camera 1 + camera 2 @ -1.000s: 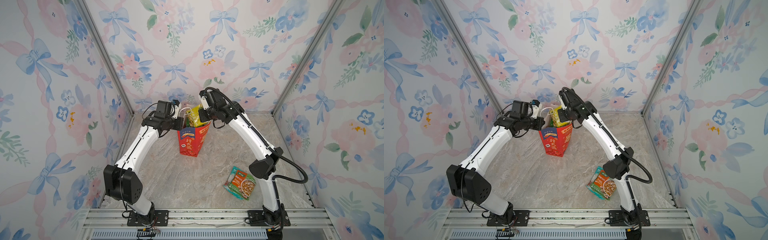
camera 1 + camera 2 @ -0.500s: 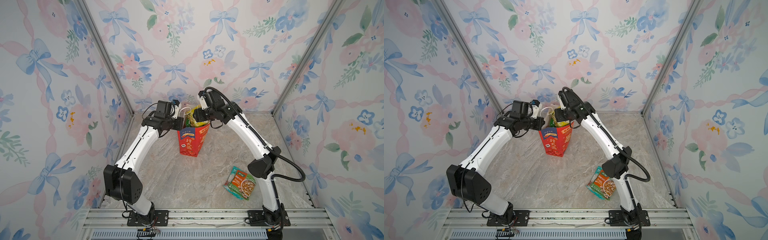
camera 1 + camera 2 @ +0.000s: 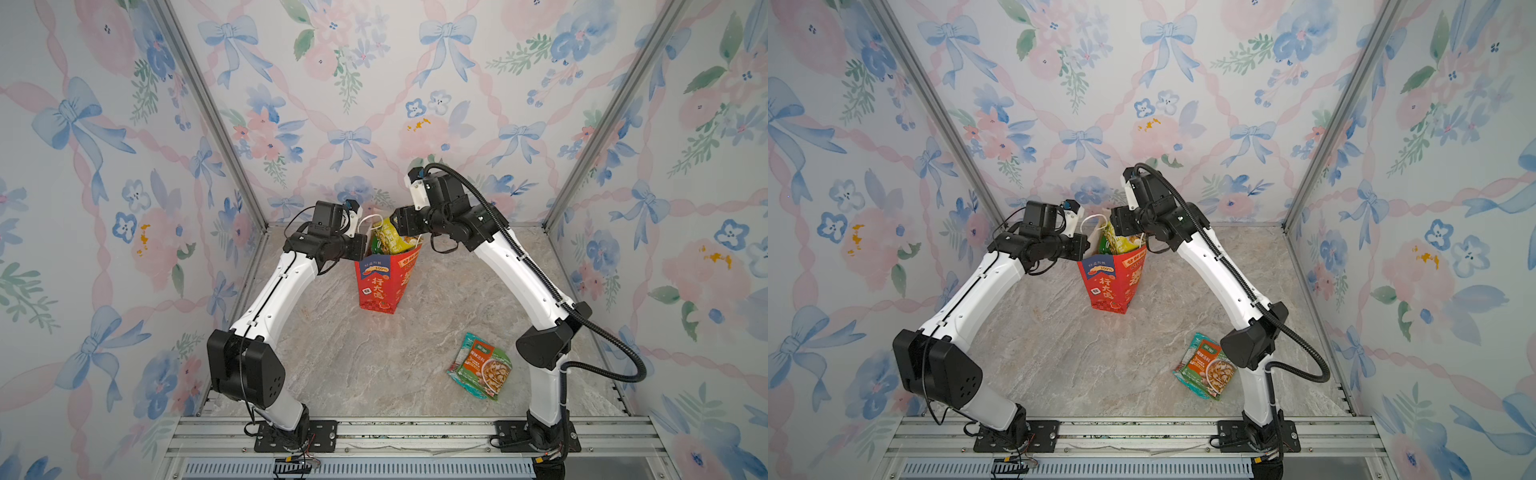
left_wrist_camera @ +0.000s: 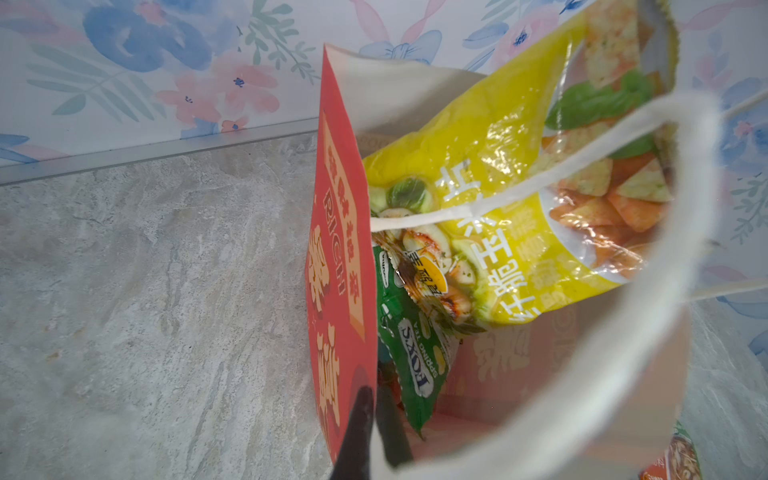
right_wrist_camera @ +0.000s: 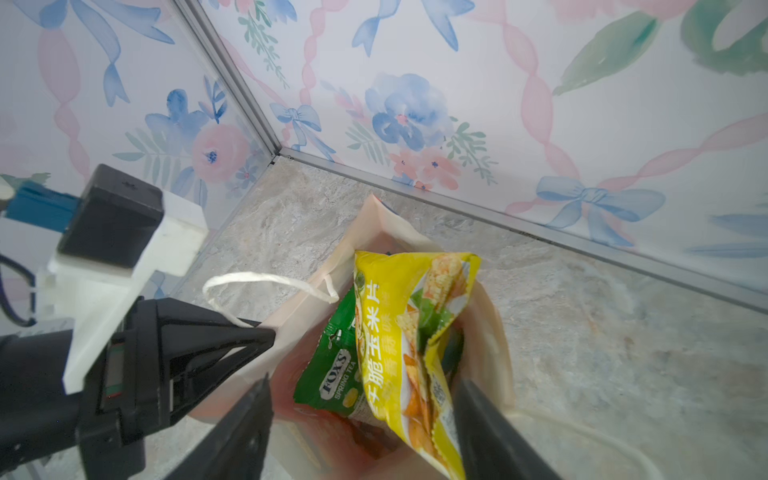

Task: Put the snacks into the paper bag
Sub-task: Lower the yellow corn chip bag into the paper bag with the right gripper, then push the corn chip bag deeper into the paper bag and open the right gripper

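Tall red paper bag (image 3: pixel 381 282) with gold and white Chinese characters and a white inner side stands upright on the grey marble-look tabletop (image 3: pixel 374 357), toward the back edge, about midway between the side walls. Left gripper (image 4: pixel 376 419) has its black fingers pinched tight together on the bag's rim, one finger outside the red wall and one inside; in the right wrist view it (image 5: pixel 253 336) clamps the rim right by the white cord handle (image 5: pixel 266 282). Right gripper (image 5: pixel 365 419) hovers over the bag mouth with fingers spread apart, one on either side of the yellow crinkly plastic corn-chip packet (image 5: pixel 415 332); whether either finger touches the packet can't be told. Yellow packet sticks up out of the bag, tilted, upper part above the rim in both top views (image 3: pixel 388 239) (image 3: pixel 1121 243). Green FOX'S packet (image 5: pixel 336 374) sits lower inside, beside the yellow one. Teal-and-orange flat plastic packet (image 3: pixel 480 365) lies flat on the tabletop near the front right corner, just beside the right arm's elbow, well apart from the bag
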{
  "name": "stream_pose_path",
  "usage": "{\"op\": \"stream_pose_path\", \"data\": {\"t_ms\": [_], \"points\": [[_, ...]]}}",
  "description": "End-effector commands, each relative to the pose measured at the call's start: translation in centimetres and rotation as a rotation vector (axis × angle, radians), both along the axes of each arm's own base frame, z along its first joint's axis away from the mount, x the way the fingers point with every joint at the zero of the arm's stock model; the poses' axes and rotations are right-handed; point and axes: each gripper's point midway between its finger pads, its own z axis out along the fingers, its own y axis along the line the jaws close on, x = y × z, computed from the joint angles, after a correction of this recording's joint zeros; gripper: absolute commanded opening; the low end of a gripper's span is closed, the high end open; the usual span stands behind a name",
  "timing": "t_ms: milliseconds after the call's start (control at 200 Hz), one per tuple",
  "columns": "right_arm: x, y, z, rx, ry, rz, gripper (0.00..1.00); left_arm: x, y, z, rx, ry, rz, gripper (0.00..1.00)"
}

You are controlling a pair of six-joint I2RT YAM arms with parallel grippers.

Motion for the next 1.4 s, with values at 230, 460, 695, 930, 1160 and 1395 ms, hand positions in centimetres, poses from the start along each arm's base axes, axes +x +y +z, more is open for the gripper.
{"op": "stream_pose_path", "data": {"t_ms": [230, 460, 695, 930, 1160, 1395], "points": [[0.4, -0.1, -2.1, -0.103, -0.01, -0.011, 0.45, -1.0, -0.3, -0.4, -0.001, 0.026, -0.019, 0.0], [2.3, 0.7, -5.4, -0.157, 0.028, -0.018, 0.43, -1.0, -0.3, -0.3, -0.001, 0.024, -0.019, 0.0], [3.6, 2.5, -9.6, -0.175, 0.115, 0.002, 0.38, -1.1, -0.2, -0.3, 0.001, 0.021, -0.019, 0.0], [4.2, 3.4, -11.7, -0.158, 0.162, 0.005, 0.41, -1.1, -0.3, -0.4, 0.0, 0.024, -0.021, 0.0], [3.5, 3.0, -8.6, -0.121, 0.127, 0.008, 0.56, -1.0, -0.2, -0.4, 0.001, 0.025, -0.018, 0.0], [1.6, 1.4, -1.4, -0.075, -0.024, -0.002, 0.66, -1.0, -0.3, -0.5, 0.0, 0.029, -0.023, 0.0]]}}
